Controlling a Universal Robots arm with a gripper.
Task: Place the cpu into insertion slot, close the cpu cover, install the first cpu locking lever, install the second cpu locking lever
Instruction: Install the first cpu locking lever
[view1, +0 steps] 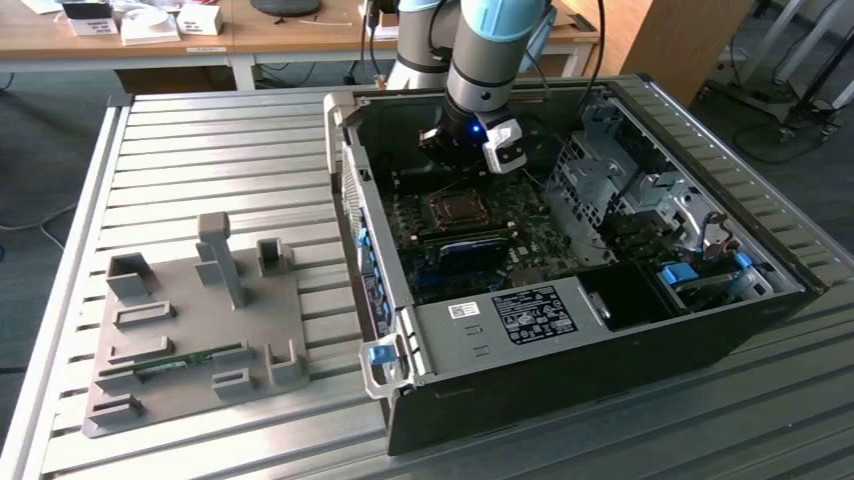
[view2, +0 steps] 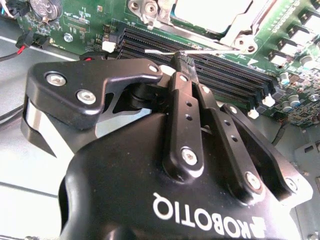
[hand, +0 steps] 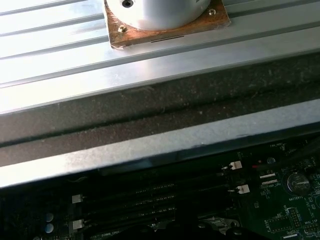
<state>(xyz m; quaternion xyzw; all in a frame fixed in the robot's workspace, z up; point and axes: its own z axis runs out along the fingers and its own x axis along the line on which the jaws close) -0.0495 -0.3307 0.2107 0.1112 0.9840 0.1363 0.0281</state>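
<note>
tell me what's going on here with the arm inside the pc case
The robot arm's gripper is reaching down into the open computer case, just above the motherboard. Its fingers are shut, with the tips right at a thin metal cpu locking lever beside the memory slots. The cpu sits in its socket, and the cpu cover appears lowered over it.

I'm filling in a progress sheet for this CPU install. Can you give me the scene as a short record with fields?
setting: open computer case on a slatted metal table
cpu: pale metal top, sitting in the insertion slot
cpu cover: appears to lie down around the cpu
locking lever: thin metal rod along the memory slots; latched or not, cannot tell
gripper: inside the case, tip at the locking lever; contact unclear
beside the case: grey fixture board
</note>
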